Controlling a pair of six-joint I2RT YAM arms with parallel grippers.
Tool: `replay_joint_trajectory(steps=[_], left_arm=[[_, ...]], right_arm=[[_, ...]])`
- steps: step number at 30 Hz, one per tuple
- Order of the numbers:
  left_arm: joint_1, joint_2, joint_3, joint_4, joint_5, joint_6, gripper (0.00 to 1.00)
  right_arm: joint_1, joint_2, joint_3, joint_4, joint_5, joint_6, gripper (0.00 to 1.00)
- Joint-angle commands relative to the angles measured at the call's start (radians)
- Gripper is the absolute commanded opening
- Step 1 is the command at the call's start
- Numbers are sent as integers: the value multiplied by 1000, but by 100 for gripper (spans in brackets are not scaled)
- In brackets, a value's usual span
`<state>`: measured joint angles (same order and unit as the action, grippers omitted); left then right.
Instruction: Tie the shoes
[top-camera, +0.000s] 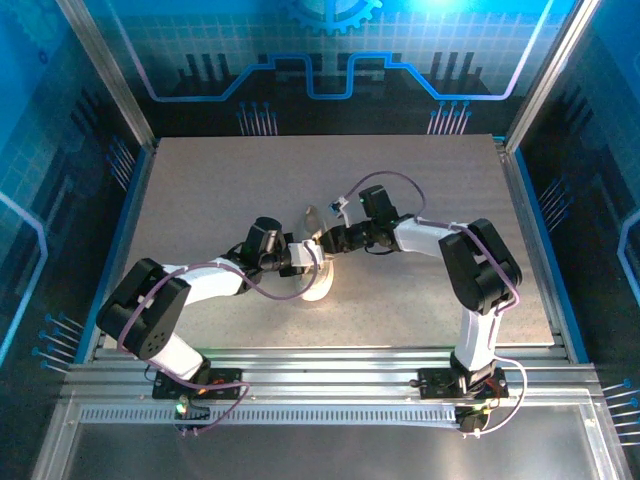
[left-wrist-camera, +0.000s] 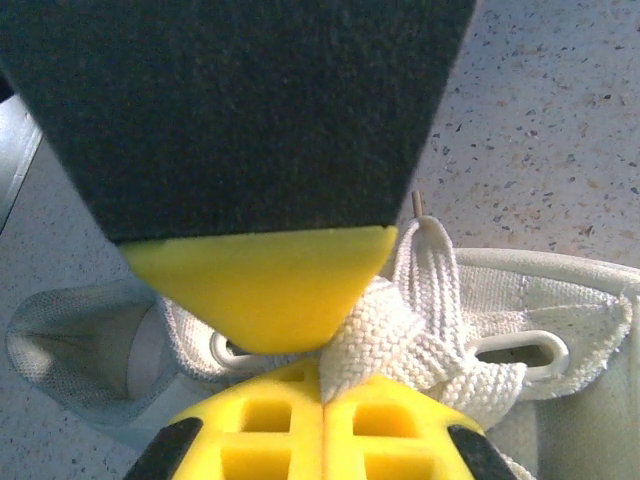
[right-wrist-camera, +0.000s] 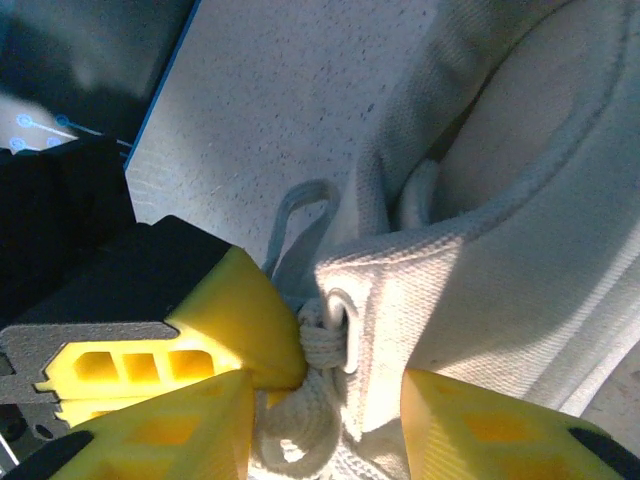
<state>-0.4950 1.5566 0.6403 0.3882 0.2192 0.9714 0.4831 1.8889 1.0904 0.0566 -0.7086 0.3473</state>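
The small white canvas sneaker lies mid-table between my two arms. In the left wrist view its eyelet strip and flat white lace fill the lower half. My left gripper is shut, pinching a fold of lace between its yellow fingertips, and it sits at the shoe's left side. My right gripper stands open, its fingers straddling the knotted lace and the eyelet flap of the shoe. From above, it reaches in from the right.
Both arms meet over the shoe on the speckled grey table. The right gripper's black and yellow finger hangs just above the left fingertips. Metal rails run along the near edge, and frame posts stand at both sides.
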Motion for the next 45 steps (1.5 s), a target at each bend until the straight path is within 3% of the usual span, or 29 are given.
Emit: replay_joint_trajectory(steps=[1, 6, 16, 19, 43, 44, 45], left_arm=[[-14, -7, -8, -10, -9, 20, 0], [-19, -9, -11, -9, -19, 33, 0], [-20, -16, -22, -13, -31, 45, 0], [-20, -16, -18, -17, -28, 44, 0], [-20, -23, -5, -27, -14, 32, 0], [-20, -21, -4, -26, -14, 32, 0], [-20, -21, -4, -28, -16, 32, 0]], right_arm=[[23, 18, 43, -96, 16, -54, 42], [33, 30, 79, -179, 44, -80, 36], [25, 8, 91, -188, 91, -44, 4], [18, -12, 80, -171, 97, -41, 0], [16, -101, 43, -125, 157, -34, 0], [17, -99, 42, -123, 155, -29, 4], [16, -96, 40, -120, 155, -19, 14]])
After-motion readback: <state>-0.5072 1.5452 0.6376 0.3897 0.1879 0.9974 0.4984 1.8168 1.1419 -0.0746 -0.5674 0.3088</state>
